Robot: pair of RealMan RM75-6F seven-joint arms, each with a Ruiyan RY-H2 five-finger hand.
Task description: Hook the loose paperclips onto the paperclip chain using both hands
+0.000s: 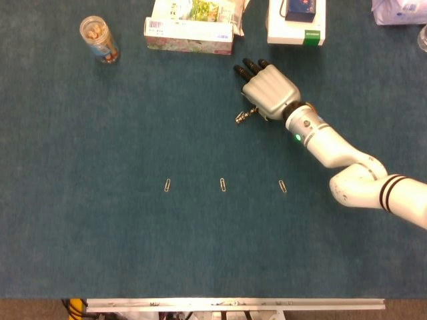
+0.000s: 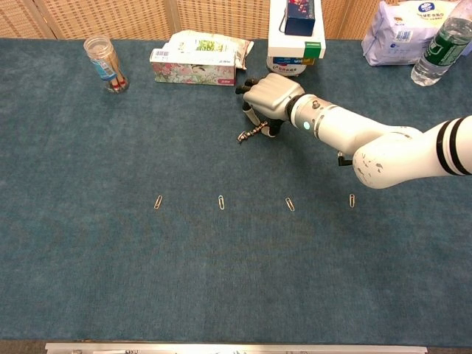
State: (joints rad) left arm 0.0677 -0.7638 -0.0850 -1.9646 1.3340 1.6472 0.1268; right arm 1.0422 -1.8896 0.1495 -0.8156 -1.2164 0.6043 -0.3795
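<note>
the paperclip chain (image 2: 252,133) lay on the blue counter (image 1: 100,240) at the far middle, its near end trailing out from under the right hand (image 1: 268,91). that hand rested palm down over the chain's other end, fingers extended toward the back; whether it pinched the chain underneath, i could not tell. the left hand showed in neither view.

outward from there, the loose paperclips (image 2: 221,202) sat in a row nearer the front, well apart from the chain and from each other; four showed in the chest view, three in the head view. none looked hooked on, so i judged the task barely begun: the chain had to be taken up, then each clip fetched and linked.

along the back edge stood a clear jar (image 1: 99,39), a flowered tissue box (image 2: 193,66) bearing a barcode, a white box with a green corner (image 1: 297,30), a white bag (image 2: 402,31) and a bottle (image 2: 441,43). no writing on any of them was legible.
</note>
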